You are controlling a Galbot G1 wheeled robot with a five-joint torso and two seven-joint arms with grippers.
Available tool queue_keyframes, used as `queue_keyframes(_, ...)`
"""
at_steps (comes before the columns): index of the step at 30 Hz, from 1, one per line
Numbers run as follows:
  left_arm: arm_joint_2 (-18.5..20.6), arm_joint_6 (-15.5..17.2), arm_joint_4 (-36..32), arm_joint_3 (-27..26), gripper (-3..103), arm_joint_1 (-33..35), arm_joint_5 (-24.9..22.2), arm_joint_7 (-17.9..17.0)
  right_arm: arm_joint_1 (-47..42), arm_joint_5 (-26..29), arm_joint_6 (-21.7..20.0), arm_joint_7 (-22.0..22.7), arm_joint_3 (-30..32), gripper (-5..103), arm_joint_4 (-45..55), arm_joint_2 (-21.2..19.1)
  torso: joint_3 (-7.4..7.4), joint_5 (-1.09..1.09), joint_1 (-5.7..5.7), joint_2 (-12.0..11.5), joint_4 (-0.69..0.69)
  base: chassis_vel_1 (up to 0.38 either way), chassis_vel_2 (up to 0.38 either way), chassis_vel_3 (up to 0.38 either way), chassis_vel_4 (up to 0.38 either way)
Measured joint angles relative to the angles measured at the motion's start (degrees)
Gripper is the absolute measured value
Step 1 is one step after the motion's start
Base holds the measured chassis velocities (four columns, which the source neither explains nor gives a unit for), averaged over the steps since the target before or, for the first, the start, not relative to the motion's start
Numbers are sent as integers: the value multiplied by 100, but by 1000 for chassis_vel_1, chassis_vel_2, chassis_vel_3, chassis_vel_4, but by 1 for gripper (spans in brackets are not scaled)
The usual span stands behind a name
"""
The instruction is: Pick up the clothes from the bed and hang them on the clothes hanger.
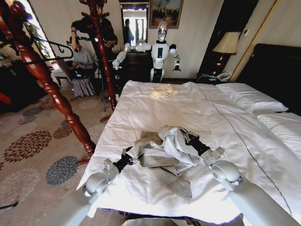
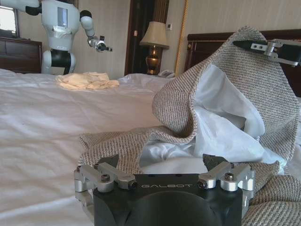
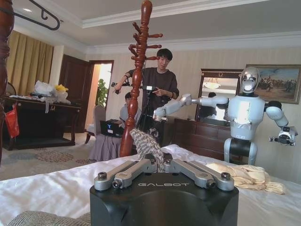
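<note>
The clothes (image 1: 162,157), a grey-beige herringbone jacket with white lining, lie crumpled near the front of the bed (image 1: 155,113), on its white duvet. My right gripper (image 1: 184,136) is shut on a fold of the herringbone cloth (image 3: 146,147) and holds that part raised in a peak (image 2: 244,80). My left gripper (image 1: 133,157) is low over the duvet at the jacket's left edge, open (image 2: 160,165), with the fabric just ahead of its fingertips. The thin black clothes hanger (image 1: 59,47) hangs at the far left by a red wooden stand, and its curved hook (image 3: 44,14) shows too.
A pale cream garment (image 1: 163,91) lies at the far end of the bed. Red wooden coat stands (image 1: 51,92) (image 1: 104,56) rise left of the bed on patterned carpet. Another white robot (image 1: 161,52) stands beyond the bed's far side. Pillows (image 1: 249,96) and a dark headboard are on the right.
</note>
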Motion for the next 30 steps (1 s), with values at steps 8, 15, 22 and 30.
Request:
queue_keyframes(8,-231,35,183,42,100,24,307,-189,46,-29,8,-19,-43,1,-34,9,0,1,0,0,0,0,0,0,0)
queue_keyframes(15,-449,87,453,105,100,32,415,-274,192,-41,29,-30,-96,1,-104,26,0,0,0,0,0,0,0,0,0)
queue_keyframes(22,-545,95,485,149,92,30,430,-276,210,-40,41,-34,-105,1,-105,23,0,0,0,1,0,0,0,0,0)
queue_keyframes(30,-616,122,584,198,60,10,402,-279,227,-41,52,-43,-98,1,-136,30,0,0,0,0,0,0,0,0,0)
